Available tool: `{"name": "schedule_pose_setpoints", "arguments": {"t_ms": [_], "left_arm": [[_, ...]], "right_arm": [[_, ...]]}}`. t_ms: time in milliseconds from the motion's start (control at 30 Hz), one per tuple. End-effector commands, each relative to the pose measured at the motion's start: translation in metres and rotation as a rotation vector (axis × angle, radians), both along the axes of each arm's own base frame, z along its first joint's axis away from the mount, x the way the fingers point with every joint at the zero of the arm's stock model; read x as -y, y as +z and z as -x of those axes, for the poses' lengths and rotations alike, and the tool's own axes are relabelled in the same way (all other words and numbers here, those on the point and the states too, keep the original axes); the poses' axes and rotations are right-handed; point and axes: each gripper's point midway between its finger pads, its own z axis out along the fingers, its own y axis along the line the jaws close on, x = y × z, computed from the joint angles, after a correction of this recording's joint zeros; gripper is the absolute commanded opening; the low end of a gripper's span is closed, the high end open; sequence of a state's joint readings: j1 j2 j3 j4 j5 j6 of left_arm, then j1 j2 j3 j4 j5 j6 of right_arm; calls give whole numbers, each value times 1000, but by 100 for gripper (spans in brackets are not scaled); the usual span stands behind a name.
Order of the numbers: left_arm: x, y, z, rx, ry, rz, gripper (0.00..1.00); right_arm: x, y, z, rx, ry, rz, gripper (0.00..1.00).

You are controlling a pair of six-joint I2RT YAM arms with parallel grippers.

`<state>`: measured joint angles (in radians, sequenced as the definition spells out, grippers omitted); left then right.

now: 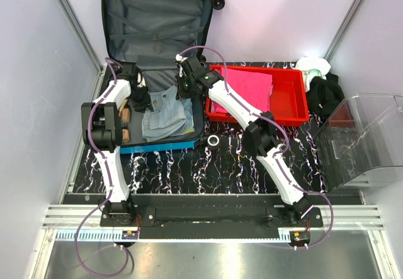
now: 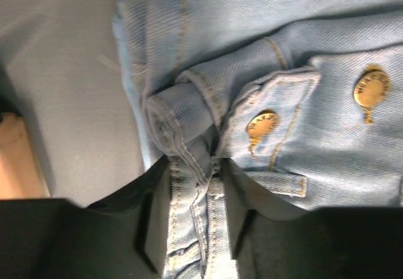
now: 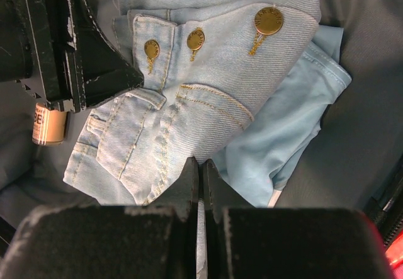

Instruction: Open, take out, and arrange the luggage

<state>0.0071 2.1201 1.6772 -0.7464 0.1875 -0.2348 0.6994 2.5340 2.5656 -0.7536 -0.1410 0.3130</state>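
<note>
A: At the far left of the table [image 1: 189, 165], top view: the luggage [image 1: 157, 14] lies open. Its lid is propped upright at the back and its base lies flat, blue edge toward the arms. Contents?

B: 1 folded denim garment [image 1: 167, 112] in the base, with tan items [image 1: 126, 121] just beside it on the left. Both arms reach inside. The left gripper [image 1: 141, 97] is at the garment's left edge and the right gripper [image 1: 184, 93] is at its upper right corner.

A: Outside the case?

B: A red tray [image 1: 296, 112] sits just right of the luggage with a pink sheet [image 1: 249, 84] in it. A tape roll [image 1: 214, 142] is in front of the tray, and a clear bin [image 1: 365, 134] stands at the right edge.

A: Left wrist view, jaw state?

B: 2 fingers [image 2: 156, 222] flank a bunched fold of the denim. The cloth fills the gap and touches both, so the left gripper is pinching the garment. 2 brass buttons [image 2: 261, 125] sit just beyond the fold, with grey lining [image 2: 63, 71] to the left.

A: Right wrist view?

B: The fingers are pressed together, tips over the near edge of the denim by a pocket seam. I cannot tell whether any cloth is caught between them. 3 buttons show here. The left gripper is at upper left, with a tan cylinder [image 3: 49, 125] below it.
</note>
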Motion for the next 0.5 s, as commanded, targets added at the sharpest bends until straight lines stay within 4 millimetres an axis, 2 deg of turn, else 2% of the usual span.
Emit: {"name": "schedule_pose_setpoints", "arguments": {"t_ms": [0, 67, 133, 200, 333, 433, 467], "left_arm": [[17, 16, -11, 58, -55, 24, 27], [15, 18, -11, 69, -59, 10, 21], [14, 18, -11, 68, -65, 8, 7], [15, 22, -11, 78, -73, 8, 0], [9, 38, -12, 118, -81, -27, 0], [1, 58, -14, 167, -92, -76, 0], [0, 71, -16, 199, -107, -89, 0]], "right_arm": [[1, 32, -10, 65, -16, -50, 0], [1, 30, -11, 64, -18, -46, 0], [1, 30, -11, 62, -18, -49, 0], [0, 32, -11, 64, -16, -53, 0], [0, 40, -10, 76, -15, -60, 0], [0, 53, -11, 98, -16, -75, 0], [0, 56, -12, 104, -14, -80, 0]]}}
